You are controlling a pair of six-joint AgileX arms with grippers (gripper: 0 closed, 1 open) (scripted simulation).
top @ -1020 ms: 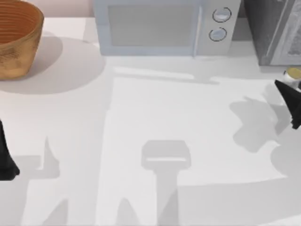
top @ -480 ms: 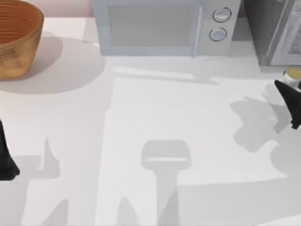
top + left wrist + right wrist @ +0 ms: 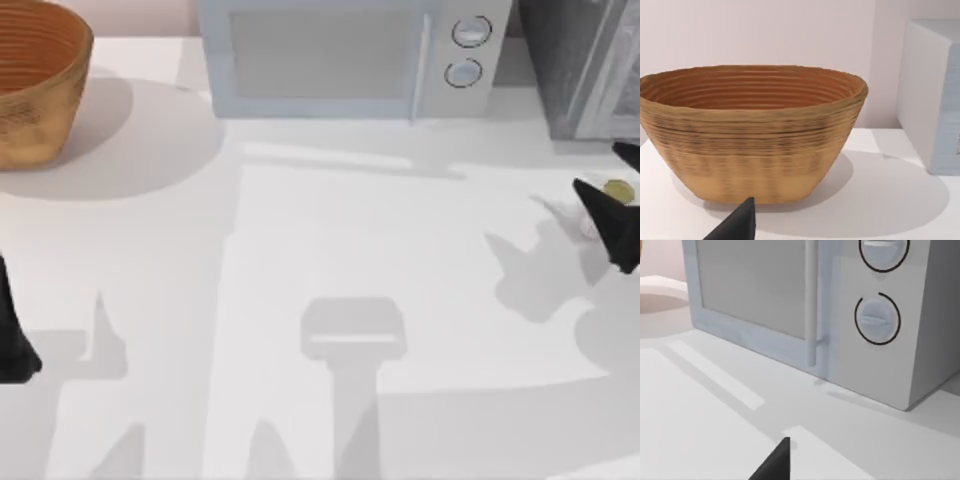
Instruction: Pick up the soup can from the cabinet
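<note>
**Right gripper at the soup can, near the table's right edge**

Fingers: the right gripper point(image 3: 612, 200) shows two dark fingertips point(image 3: 592, 196), one on either side of the soup can point(image 3: 618, 190); whether they actually clamp it cannot be told from above. The can, whitish with a gold round patch, sits at the table's point(image 3: 300, 250) right edge, just in front of the dark grey cabinet point(image 3: 560, 60) at the back right corner, and appears to be outside the cabinet rather than inside it. Step in hand, as judged: securing or lifting the can. The next move calls for a firm grip and a clean rise clear of the cabinet's front. The left gripper point(image 3: 15, 340) is parked at the left edge; its finger state cannot be told. Containers: the woven basket point(image 3: 750, 130) at the back left corner appears empty. The microwave point(image 3: 805, 305) at the back edge has its door shut, contents unseen.
</note>
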